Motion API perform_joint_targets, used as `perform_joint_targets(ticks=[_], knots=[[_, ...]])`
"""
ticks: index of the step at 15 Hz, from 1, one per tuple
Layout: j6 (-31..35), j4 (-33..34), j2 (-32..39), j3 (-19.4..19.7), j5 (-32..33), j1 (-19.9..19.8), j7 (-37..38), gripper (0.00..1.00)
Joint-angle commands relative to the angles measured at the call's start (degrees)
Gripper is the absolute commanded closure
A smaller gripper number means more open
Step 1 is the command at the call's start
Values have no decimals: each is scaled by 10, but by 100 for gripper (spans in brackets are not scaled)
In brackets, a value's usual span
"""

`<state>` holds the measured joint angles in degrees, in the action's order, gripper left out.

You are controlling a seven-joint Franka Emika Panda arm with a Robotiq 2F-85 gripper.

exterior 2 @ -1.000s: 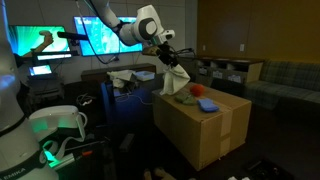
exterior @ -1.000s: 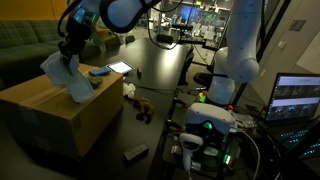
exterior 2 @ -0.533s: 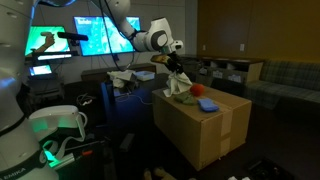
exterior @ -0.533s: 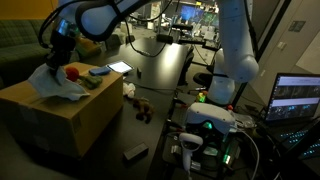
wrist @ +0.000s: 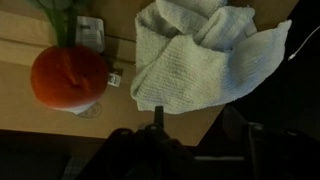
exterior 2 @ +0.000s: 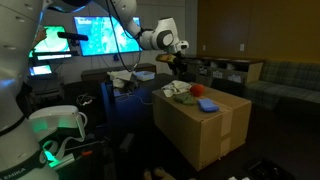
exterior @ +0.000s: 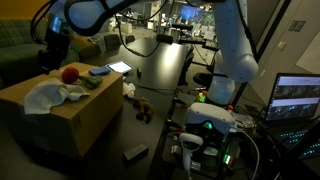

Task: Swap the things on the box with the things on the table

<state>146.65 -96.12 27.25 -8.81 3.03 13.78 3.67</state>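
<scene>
The cloth (exterior: 50, 96), hanging from the jaws 1 second ago, now lies crumpled on the box (exterior: 80, 125); jaws released, clear of it. That transfer looks done.

Your gripper (exterior 2: 180, 68) has let go of the white cloth (exterior: 45, 95). The cloth no longer hangs in the air but lies crumpled on the box (exterior: 70, 125) top, and the gripper is clear of it.

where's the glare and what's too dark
Wrist view: cloth and red round object are well lit, the bottom third nearly black; in an exterior view the screens blow out against a dim room; in an exterior view the table shows sheen.
</scene>
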Motion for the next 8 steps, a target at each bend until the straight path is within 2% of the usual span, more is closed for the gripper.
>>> perform_joint_targets(ticks=[1,2,5,8], knots=[[-61,11,-25,-9,-23,-20,-31,5],[-77,-3,-40,-6,-22,-23,-31,0],[-141,-29,-82,-6,-34,-43,-49,0],[-183,-97,-149,0,-62,-71,-71,0]])
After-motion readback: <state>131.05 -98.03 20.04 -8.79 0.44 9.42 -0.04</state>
